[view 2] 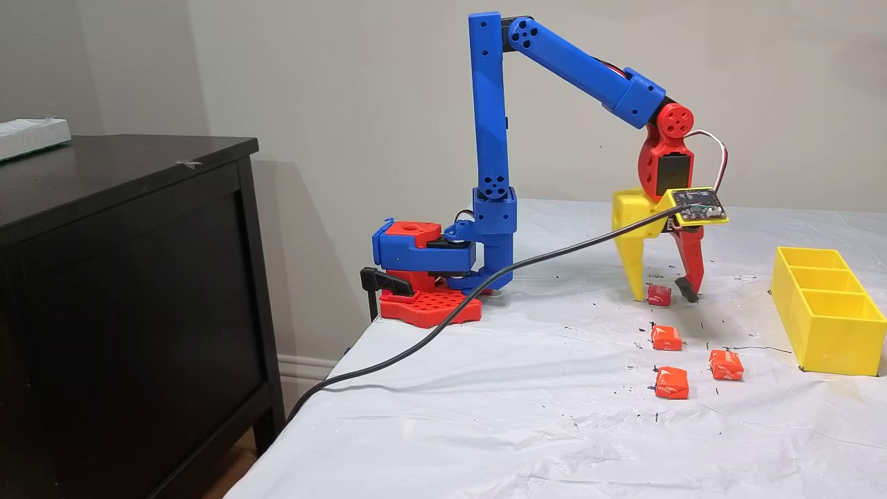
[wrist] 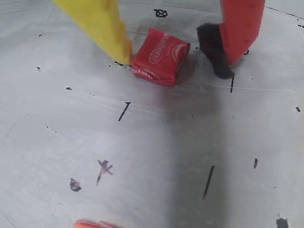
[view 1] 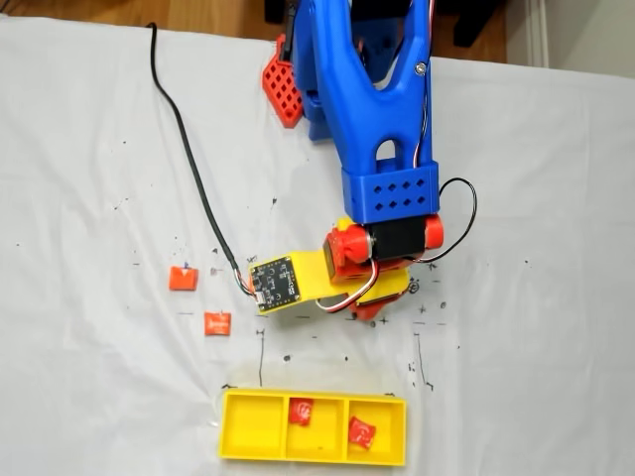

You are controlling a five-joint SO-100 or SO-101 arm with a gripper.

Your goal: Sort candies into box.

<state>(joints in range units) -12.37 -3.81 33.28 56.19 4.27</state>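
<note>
Candy [wrist: 160,57] sits closest to the wrist lens, red wrapper with white print, flat on the table [wrist: 156,156]. Yellow finger [wrist: 102,26] touches its left corner in that view; red finger with dark pad [wrist: 216,50] stands just beside its right, a gap between. Gripper [wrist: 173,59] spread wide around the candy, not closed on it.

Arm pose, side fixed view: blue upper link [view 2: 489,104] upright from the red base [view 2: 423,291], forearm sloping down to the wrist, gripper [view 2: 662,294] pointing straight down, fingertips at the table, candy [view 2: 659,294] between them. Black cable [view 2: 485,284] runs from the yellow camera board off the table's left edge.

Three more candies [view 2: 666,337] lie loose nearer the camera in the side view. Top fixed view shows two of them [view 1: 183,279] left of the gripper, well apart from it; the arm covers the candy under the gripper there. Box [view 1: 253,428], yellow, three compartments: left one bare, one candy in the middle [view 1: 300,411], one in the right [view 1: 361,432]. From the side the box's contents are hidden by its walls. An orange sliver at the wrist view's bottom edge is cut off.

Table covered in white wrinkled sheet with black pen marks. Beige wall behind; dark cabinet [view 2: 125,277] at left.
</note>
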